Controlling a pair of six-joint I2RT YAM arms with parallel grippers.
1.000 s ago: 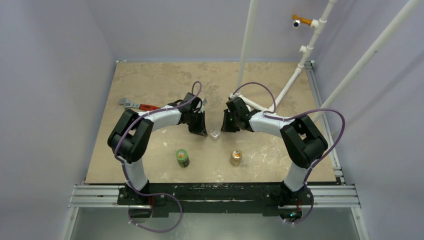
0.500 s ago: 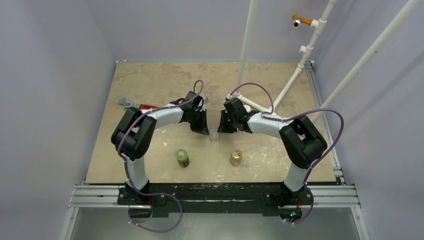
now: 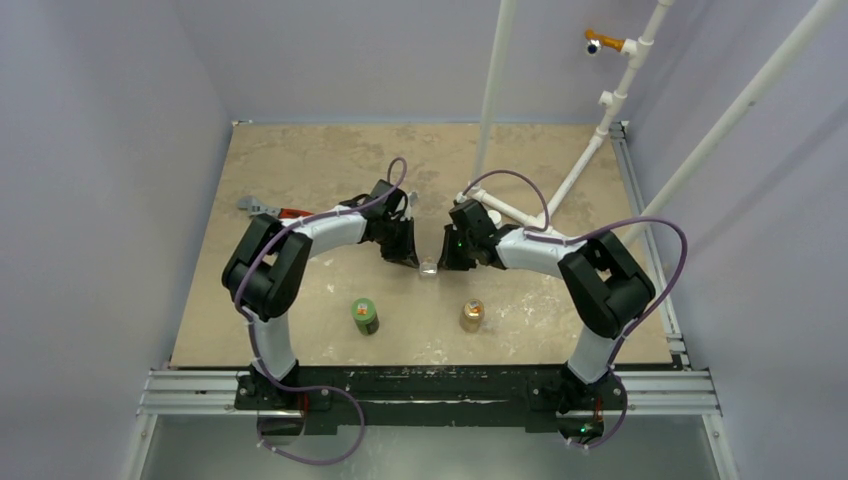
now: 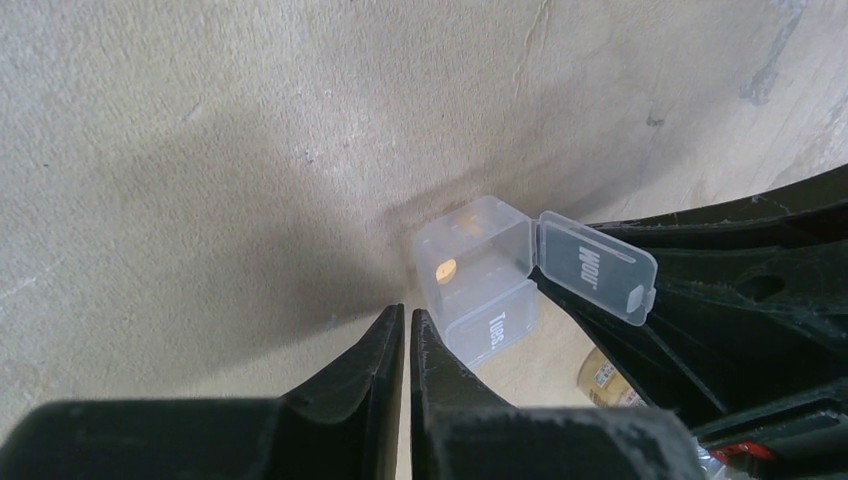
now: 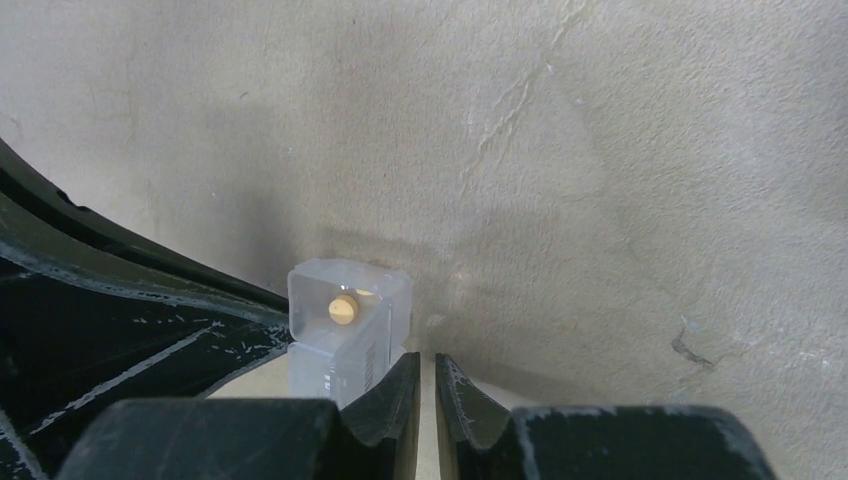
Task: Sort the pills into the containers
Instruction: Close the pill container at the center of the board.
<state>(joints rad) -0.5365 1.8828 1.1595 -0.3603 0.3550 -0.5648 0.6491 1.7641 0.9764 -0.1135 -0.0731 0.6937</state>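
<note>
A small clear case (image 4: pixel 480 275) lies on the table between my two grippers, its "Mon" lid (image 4: pixel 597 265) flipped open. One pale orange pill (image 4: pixel 446 269) sits inside the open compartment; the same pill (image 5: pixel 343 308) shows through the case (image 5: pixel 350 330) in the right wrist view. From above the case (image 3: pixel 429 267) is a tiny clear block. My left gripper (image 4: pixel 407 318) is shut with nothing in it, tips just left of the case. On the case's other side my right gripper (image 5: pixel 427 365) is shut and empty too, one finger against the case. Both grippers (image 3: pixel 408 258) (image 3: pixel 446 262) flank it from above.
A green bottle (image 3: pixel 365 315) and a tan-orange bottle (image 3: pixel 472 315) stand nearer the arm bases. A red-handled tool (image 3: pixel 275 211) lies at the left. White poles (image 3: pixel 495 90) rise behind the right arm. The tan bottle (image 4: pixel 605 375) shows under the open lid.
Both grippers have closed in on the case, the left moving right and the right moving left. The case has shifted very slightly left.
</note>
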